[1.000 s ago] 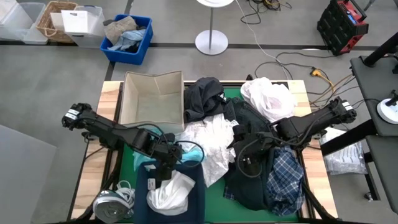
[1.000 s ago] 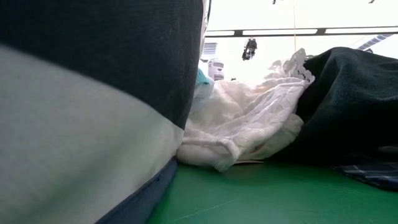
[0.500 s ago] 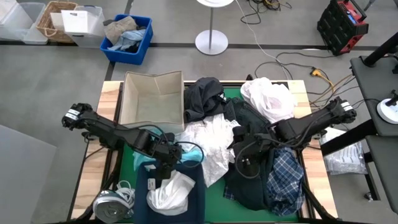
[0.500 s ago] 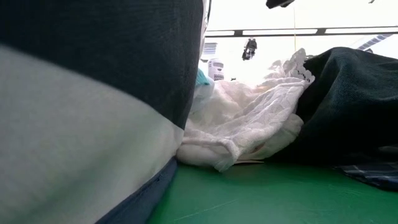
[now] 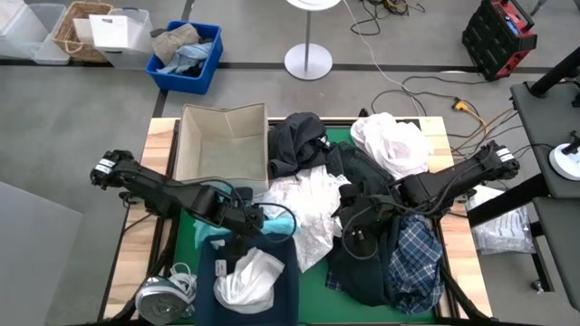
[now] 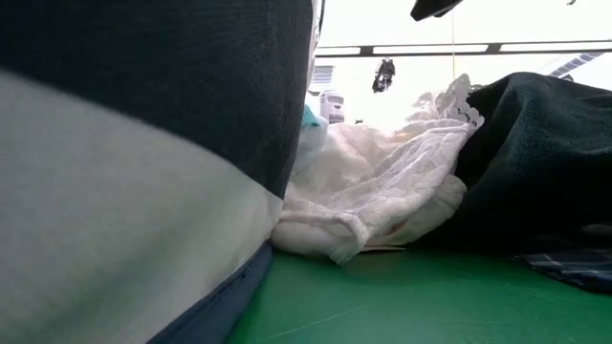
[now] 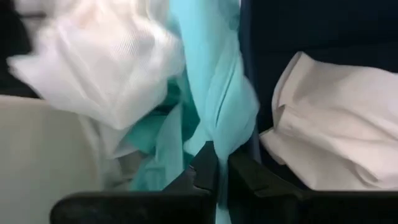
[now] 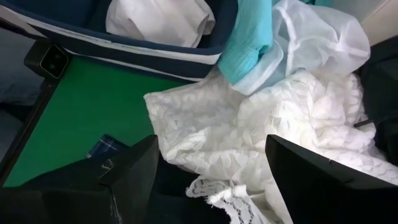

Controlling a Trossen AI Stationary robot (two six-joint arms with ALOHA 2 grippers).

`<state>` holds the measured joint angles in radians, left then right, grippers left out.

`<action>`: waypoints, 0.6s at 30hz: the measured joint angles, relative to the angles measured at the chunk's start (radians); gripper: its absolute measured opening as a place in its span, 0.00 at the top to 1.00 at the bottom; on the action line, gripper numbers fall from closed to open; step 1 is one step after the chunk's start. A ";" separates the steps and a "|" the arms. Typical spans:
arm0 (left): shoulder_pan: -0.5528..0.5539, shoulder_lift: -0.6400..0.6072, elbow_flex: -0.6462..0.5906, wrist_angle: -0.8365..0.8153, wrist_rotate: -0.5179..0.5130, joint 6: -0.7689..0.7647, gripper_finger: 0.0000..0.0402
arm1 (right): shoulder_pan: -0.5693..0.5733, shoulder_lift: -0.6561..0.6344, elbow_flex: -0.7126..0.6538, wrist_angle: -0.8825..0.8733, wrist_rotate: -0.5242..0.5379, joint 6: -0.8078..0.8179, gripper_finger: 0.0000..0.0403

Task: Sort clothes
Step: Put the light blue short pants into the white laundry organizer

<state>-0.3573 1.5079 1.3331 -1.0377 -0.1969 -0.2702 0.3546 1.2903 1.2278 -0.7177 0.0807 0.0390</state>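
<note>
While the right gripper [image 8: 211, 162] gapes, the left gripper [image 7: 216, 168] pinches the teal garment [image 7: 214, 93] hanging lengthwise.

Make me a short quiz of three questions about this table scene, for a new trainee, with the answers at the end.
1. True or false: the left gripper is shut on the teal garment.
2. Which bin holds a white garment? A) beige bin B) navy bin C) blue bin on the floor
3. Fill in: the right gripper is open, above the white ____ garment.

Key: 1 true; 2 B, the navy bin; 3 lace.
</note>
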 joint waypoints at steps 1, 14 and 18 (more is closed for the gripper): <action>0.000 -0.001 0.024 -0.024 -0.007 0.009 1.00 | 0.000 0.000 0.000 0.000 0.000 0.003 0.28; -0.042 -0.002 0.397 -0.255 -0.322 0.212 1.00 | 0.000 0.000 -0.001 0.002 0.000 0.004 0.30; -0.062 -0.002 0.533 -0.267 -0.397 0.274 1.00 | 0.000 0.000 -0.002 0.003 0.000 0.003 0.32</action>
<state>-0.4190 1.5063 1.8664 -1.3051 -0.5939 0.0034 0.3546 1.2903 1.2263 -0.7151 0.0807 0.0422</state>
